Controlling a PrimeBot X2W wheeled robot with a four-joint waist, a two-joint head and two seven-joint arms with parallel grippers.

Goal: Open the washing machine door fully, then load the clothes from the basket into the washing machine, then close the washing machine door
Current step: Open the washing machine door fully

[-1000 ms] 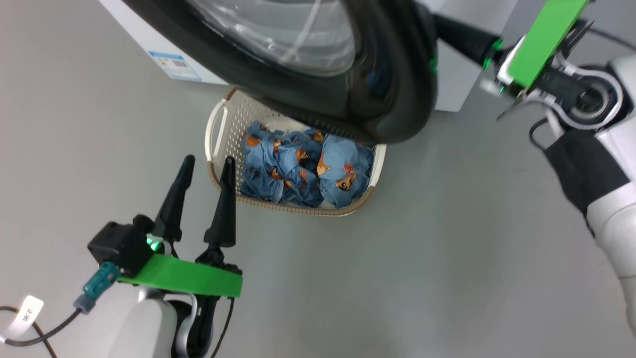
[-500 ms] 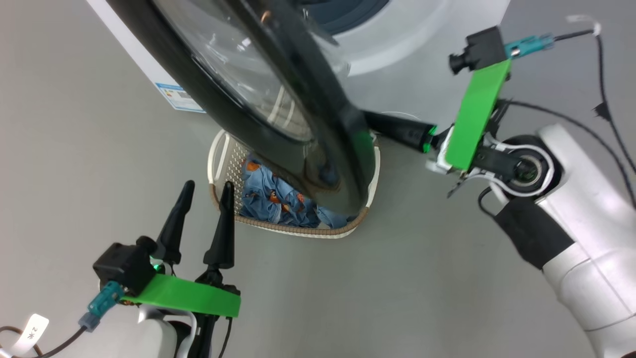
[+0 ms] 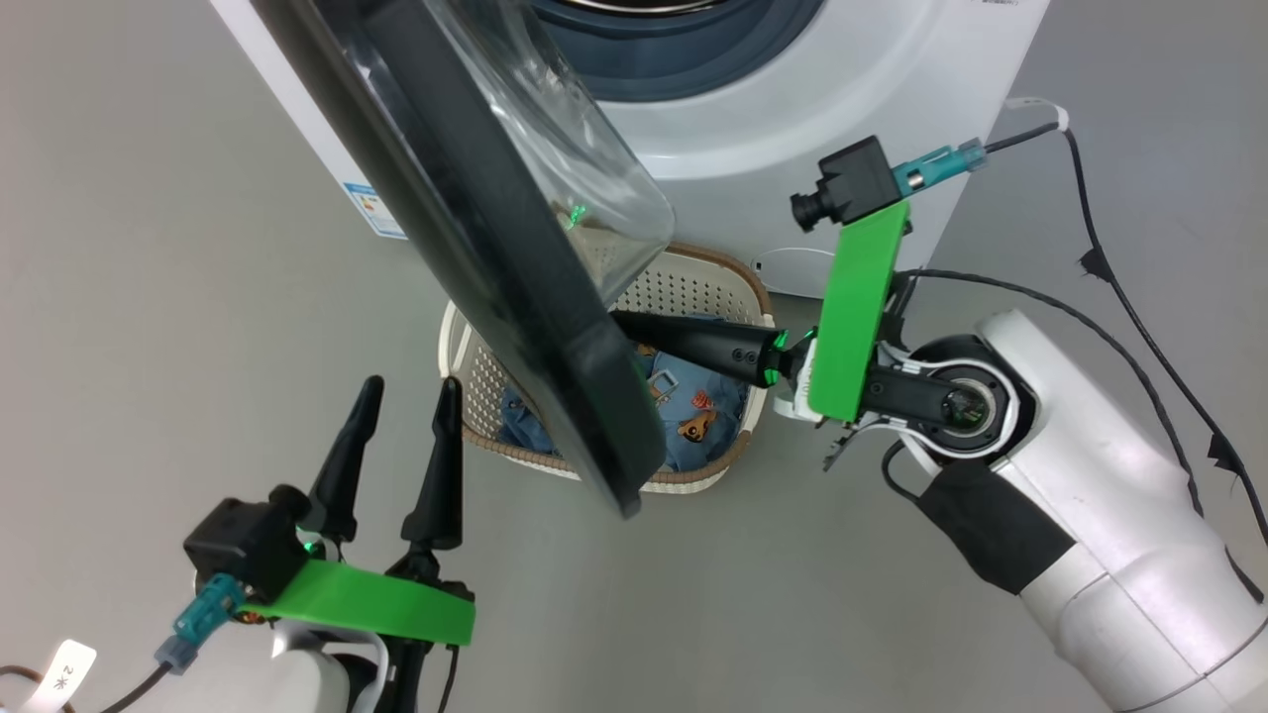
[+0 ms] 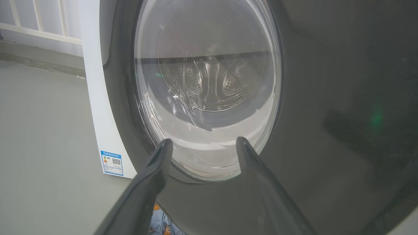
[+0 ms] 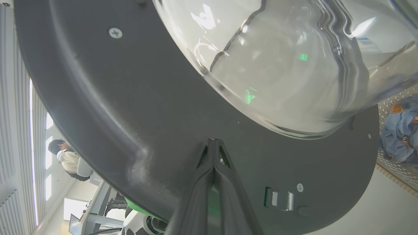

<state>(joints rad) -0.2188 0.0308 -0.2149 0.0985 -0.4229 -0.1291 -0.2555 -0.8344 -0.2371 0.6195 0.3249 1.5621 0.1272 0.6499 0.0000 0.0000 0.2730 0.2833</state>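
The white washing machine (image 3: 792, 119) stands at the top of the head view. Its door (image 3: 475, 248) hangs partly open, edge-on, with the glass bowl (image 3: 565, 149) facing the drum. My right gripper (image 3: 629, 325) is shut, its tip pressed against the door's black inner face (image 5: 130, 107), below the bowl; the right wrist view shows that gripper (image 5: 214, 141) near the latch (image 5: 281, 199). The basket (image 3: 693, 287) sits on the floor under the door with the clothes (image 3: 703, 421) inside. My left gripper (image 3: 411, 391) is open beside the basket and faces the door's outer window (image 4: 205, 81).
A blue label (image 3: 374, 210) marks the machine's side panel. A black cable (image 3: 1139, 317) trails over the grey floor at the right. A person (image 5: 67, 158) sits far off in the right wrist view. Open floor lies left of and in front of the basket.
The door has swung further open, its edge now over the basket's left half. My shut right gripper has moved with it along the inner face. The left gripper has kept its place.
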